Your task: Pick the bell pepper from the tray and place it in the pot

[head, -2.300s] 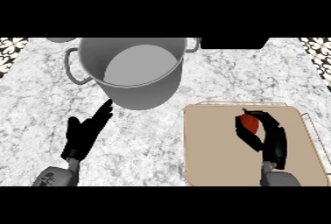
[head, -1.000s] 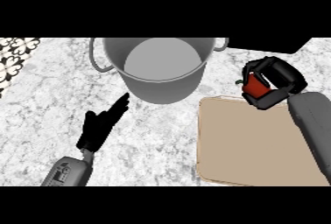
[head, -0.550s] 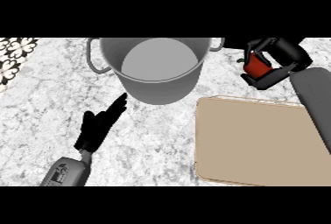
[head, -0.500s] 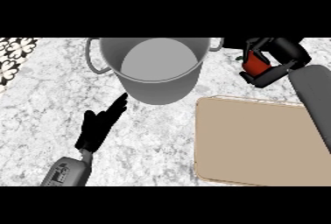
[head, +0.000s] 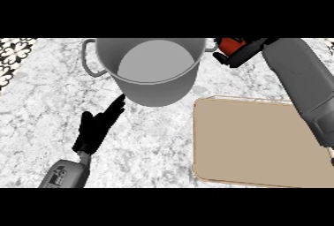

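No readable text, labels, brands, numbers or signs anywhere I can see. Nothing on the pot, nothing on the tray, nothing on the bell pepper in my right hand, nothing on my left hand or either forearm.

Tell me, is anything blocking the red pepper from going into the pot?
Nothing visible. The right hand holds the bell pepper beside the pot, near its right handle. The pot's mouth is open and looks empty.
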Available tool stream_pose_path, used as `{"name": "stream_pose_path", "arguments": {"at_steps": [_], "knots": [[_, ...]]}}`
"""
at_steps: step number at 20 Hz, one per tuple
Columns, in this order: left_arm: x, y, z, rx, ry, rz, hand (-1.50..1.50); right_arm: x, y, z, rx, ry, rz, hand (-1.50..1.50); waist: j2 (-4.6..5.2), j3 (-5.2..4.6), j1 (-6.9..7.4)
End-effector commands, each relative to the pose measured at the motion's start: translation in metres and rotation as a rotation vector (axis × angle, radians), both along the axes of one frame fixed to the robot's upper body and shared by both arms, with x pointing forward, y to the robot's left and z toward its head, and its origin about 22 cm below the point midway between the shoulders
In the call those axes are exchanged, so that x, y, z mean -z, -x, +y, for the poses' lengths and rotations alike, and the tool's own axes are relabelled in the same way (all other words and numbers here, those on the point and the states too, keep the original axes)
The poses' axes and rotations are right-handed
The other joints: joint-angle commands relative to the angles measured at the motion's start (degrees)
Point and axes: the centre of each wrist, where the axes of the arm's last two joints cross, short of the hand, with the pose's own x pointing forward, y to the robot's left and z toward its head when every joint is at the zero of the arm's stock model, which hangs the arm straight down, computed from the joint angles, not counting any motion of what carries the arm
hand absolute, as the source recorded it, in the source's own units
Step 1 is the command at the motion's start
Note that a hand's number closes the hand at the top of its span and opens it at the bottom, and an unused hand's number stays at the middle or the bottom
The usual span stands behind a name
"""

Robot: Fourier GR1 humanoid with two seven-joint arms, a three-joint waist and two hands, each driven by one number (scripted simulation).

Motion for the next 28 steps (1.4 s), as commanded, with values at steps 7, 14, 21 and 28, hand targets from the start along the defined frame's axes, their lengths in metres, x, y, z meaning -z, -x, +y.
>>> {"name": "stream_pose_path", "arguments": {"at_steps": [7, 14, 21, 28], "knots": [[0.009, 0.015, 0.009, -0.005, 0.009, 0.009, 0.00, -0.027, -0.005, 0.103, -0.059, 0.245, -0.085, 1.50, -0.26, -0.11, -0.06], [-0.002, -0.006, 0.005, -0.006, 0.009, -0.009, 0.00, -0.014, 0.007, 0.156, -0.051, 0.426, -0.241, 1.50, 0.02, -0.17, -0.77], [0.003, -0.001, 0.004, 0.010, 0.008, -0.012, 0.00, 0.004, 0.018, 0.190, 0.021, 0.728, -0.337, 1.50, 0.09, -0.23, -0.10], [-0.005, -0.005, -0.019, 0.053, -0.001, -0.016, 0.00, 0.019, 0.017, 0.180, 0.119, 1.036, -0.066, -1.50, 0.36, -0.29, 2.57]]}}
